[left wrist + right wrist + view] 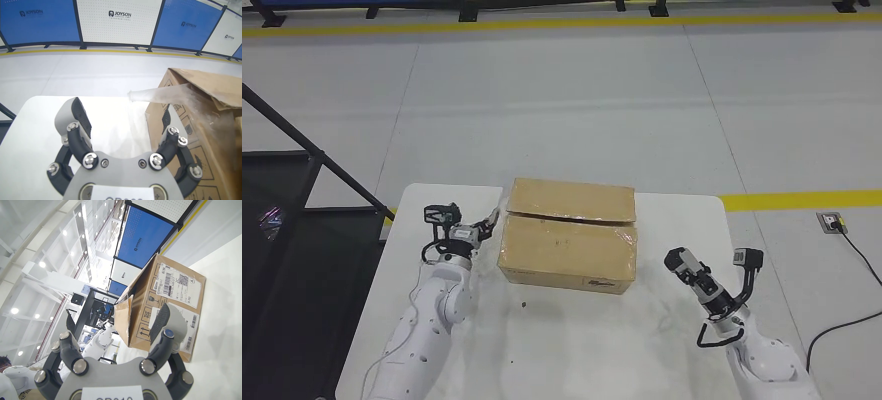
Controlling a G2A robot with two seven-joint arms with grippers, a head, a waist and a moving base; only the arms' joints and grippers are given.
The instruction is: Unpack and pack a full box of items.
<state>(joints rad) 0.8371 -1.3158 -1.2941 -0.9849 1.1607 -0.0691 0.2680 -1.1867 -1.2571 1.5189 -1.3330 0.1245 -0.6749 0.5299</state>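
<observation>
A brown cardboard box [570, 238] stands in the middle of the white table [572, 350], its top flaps down and slightly parted. In the left wrist view a strip of clear tape [151, 95] sticks out from the box [200, 117] at its far upper corner. My left gripper [464, 219] [122, 111] sits open just left of the box, nothing between its fingers. My right gripper [712, 262] [117, 319] hangs open to the right of the box [166, 298], apart from it and tilted on its side.
A black metal frame [302, 150] and a dark mat lie off the table's left side. A yellow floor line [802, 200] and a floor socket with a cable [832, 222] lie to the right. Bare tabletop stretches in front of the box.
</observation>
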